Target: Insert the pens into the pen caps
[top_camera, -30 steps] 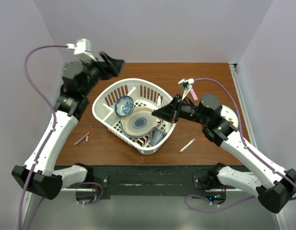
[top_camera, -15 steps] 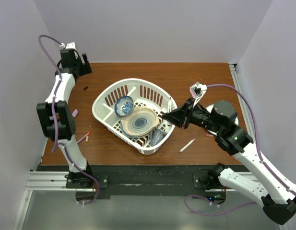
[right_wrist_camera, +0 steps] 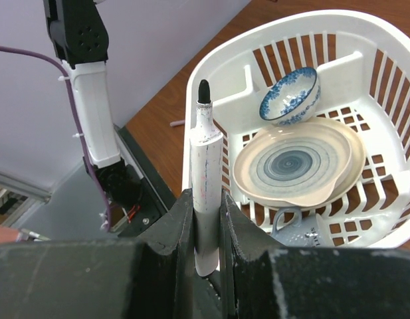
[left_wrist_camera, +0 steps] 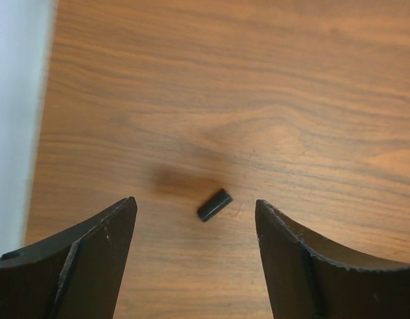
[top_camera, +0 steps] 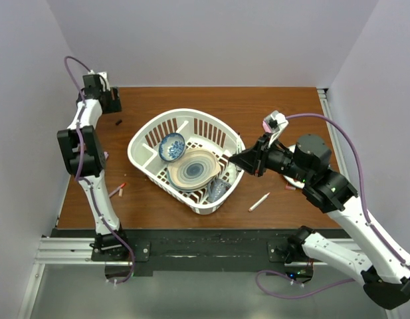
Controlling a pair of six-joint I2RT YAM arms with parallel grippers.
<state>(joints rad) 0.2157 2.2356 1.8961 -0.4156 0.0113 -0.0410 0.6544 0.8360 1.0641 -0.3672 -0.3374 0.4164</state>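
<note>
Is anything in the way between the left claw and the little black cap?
No, nothing visible is. The left gripper hangs open above the black cap, which lies on the wooden table and shows between its two fingers.

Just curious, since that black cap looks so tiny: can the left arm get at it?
Probably yes: the left gripper hangs right above the black cap with its jaws open, and only bare table surrounds it.

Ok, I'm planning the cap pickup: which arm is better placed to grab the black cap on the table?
Left. The left tool hangs open over the black cap, a finger on each side. The right tool is shut on a white pen, away near the basket.
</note>
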